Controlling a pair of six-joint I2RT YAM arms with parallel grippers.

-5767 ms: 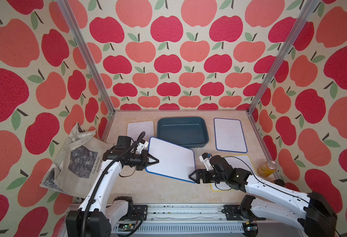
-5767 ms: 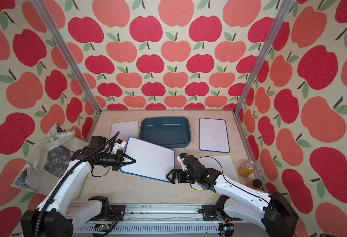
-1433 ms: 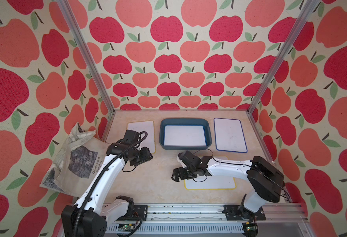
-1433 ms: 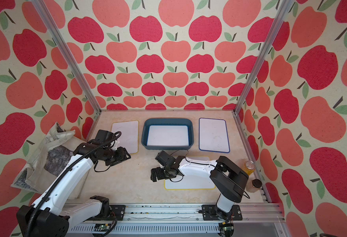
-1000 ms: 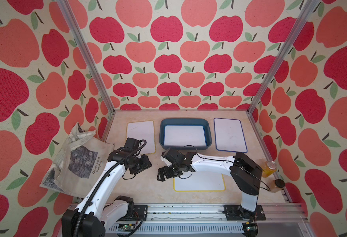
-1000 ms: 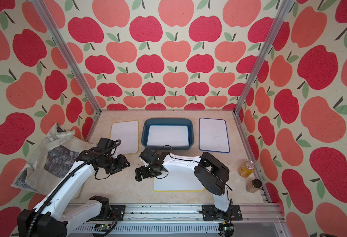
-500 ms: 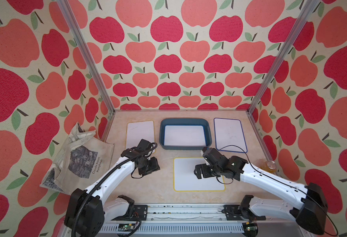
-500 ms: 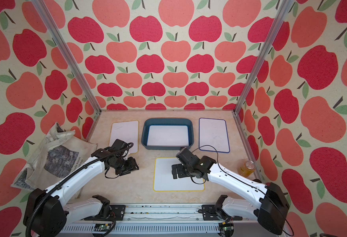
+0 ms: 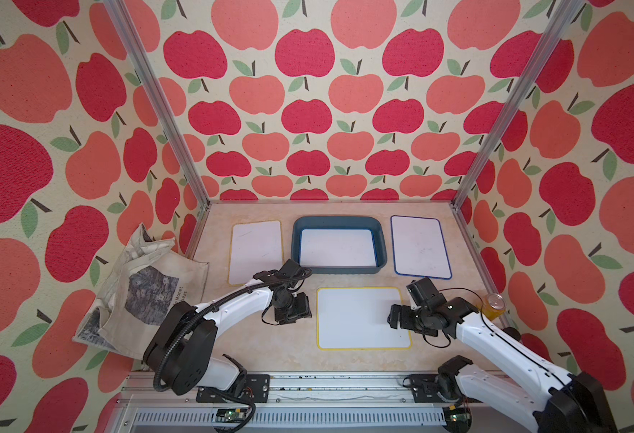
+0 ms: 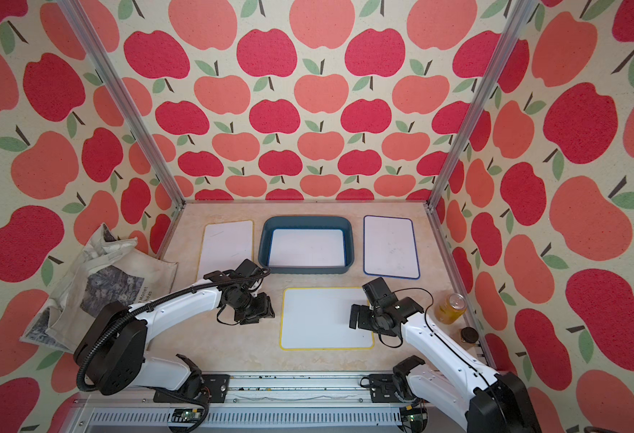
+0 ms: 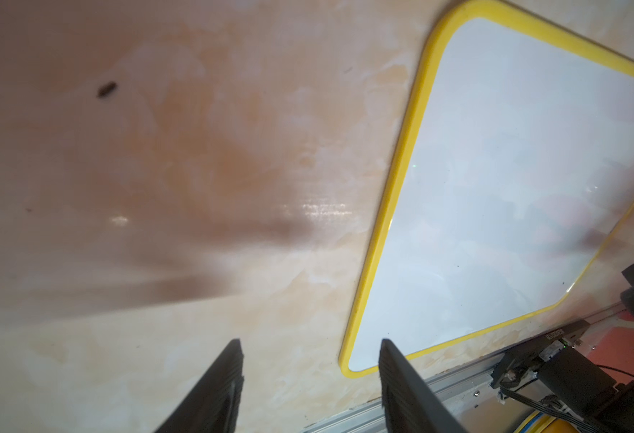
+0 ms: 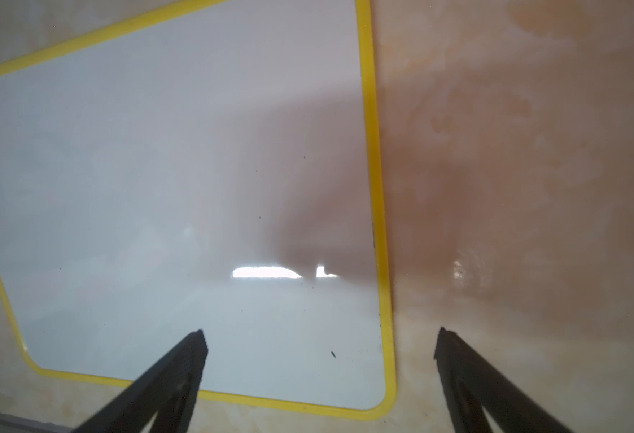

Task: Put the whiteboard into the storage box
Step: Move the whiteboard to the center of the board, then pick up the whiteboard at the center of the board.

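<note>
The dark blue-grey storage box [image 9: 381,243] stands at the back middle in both top views, with a blue-edged whiteboard [image 9: 338,247] lying flat inside it. A yellow-framed whiteboard [image 9: 362,318] lies flat on the table in front of the box. My left gripper [image 9: 300,316] hovers just off its left edge, open and empty; in the left wrist view the board's [image 11: 514,187] corner shows beside one fingertip [image 11: 384,346]. My right gripper [image 9: 394,322] is open over the board's right edge, which runs between its fingers in the right wrist view [image 12: 320,333].
A pale-framed whiteboard [image 9: 256,251] lies back left and a blue-framed one [image 9: 420,247] back right. A cloth tote bag [image 9: 139,296] hangs at the left wall. A yellow can [image 9: 492,305] and a dark cap [image 10: 469,333] sit at the right edge. A metal rail [image 9: 308,386] runs along the front.
The blue-edged board that both grippers carried earlier now lies in the box. In the last half second both grippers shifted right, the left one nearer the yellow board, the right one to its right edge.
</note>
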